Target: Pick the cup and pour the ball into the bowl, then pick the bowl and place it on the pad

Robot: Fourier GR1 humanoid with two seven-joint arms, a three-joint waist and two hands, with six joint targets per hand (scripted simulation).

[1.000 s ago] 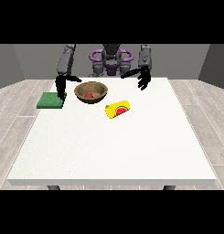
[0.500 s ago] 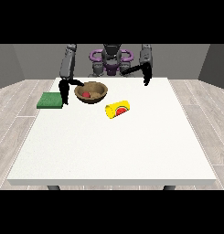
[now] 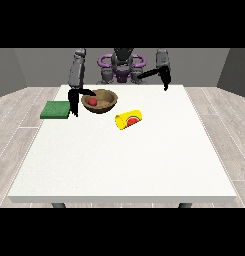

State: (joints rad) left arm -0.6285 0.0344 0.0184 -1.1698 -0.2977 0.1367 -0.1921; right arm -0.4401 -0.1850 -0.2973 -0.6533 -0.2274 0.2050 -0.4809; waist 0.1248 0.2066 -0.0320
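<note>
Wooden bowl (image 3: 100,101) at about 11 o'clock from the table's centre, close to the far edge, with the red ball (image 3: 93,101) inside it, toward its 9 o'clock side. Yellow cup (image 3: 129,120) on its side just at 4 o'clock of the bowl, apart from it, mouth turned toward 9 o'clock (a red patch on its wall). Green pad (image 3: 55,109) flat at the table's 9 o'clock edge, at 9 o'clock of the bowl, near but not touching.

Hand at the view's left (image 3: 74,101) between pad and bowl, one dark finger reaching to the bowl's rim at 10 o'clock, the rest hanging down toward the table; whether clamped on the rim, cannot tell. Hand at the view's right (image 3: 165,80) up off the white table (image 3: 124,160) near the far edge at 1 o'clock, holding nothing; fingers apart or together, cannot tell.

Whole near half of the table, from 3 through 6 to 9 o'clock, bare; the pad and bowl are in the far-left quarter, the cup near the table's centre.
</note>
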